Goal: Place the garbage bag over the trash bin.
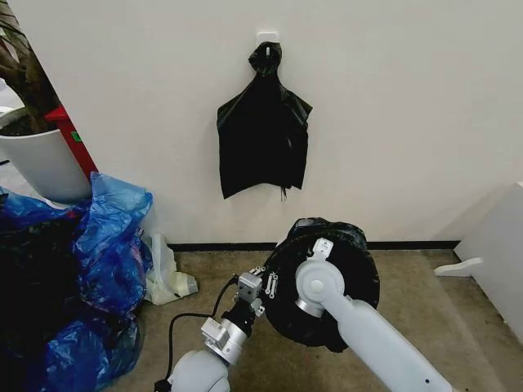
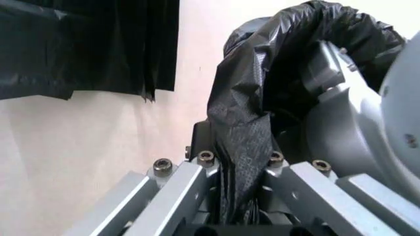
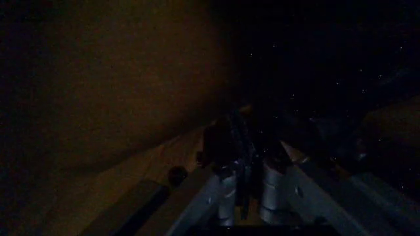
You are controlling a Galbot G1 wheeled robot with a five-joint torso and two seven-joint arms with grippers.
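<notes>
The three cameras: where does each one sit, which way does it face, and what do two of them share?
Head view: sits on the head, faces forward and down at the wall; shows both arms, with the left gripper at the garbage bag.
Left wrist view: sits on the left wrist, looks along the fingers clamping bag plastic; the right arm is beside it.
Right wrist view: sits on the right wrist, inside the dark bag; the right gripper pinches plastic.
Shared: head and left wrist views both show the hanging black bag.

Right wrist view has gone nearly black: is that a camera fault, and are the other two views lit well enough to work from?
Right wrist view: dark, apparently because the right gripper sits inside the garbage bag, shut on a fold. Head view: evenly lit, sharp. Left wrist view: bright and clear on the left gripper pinching the bag.
</notes>
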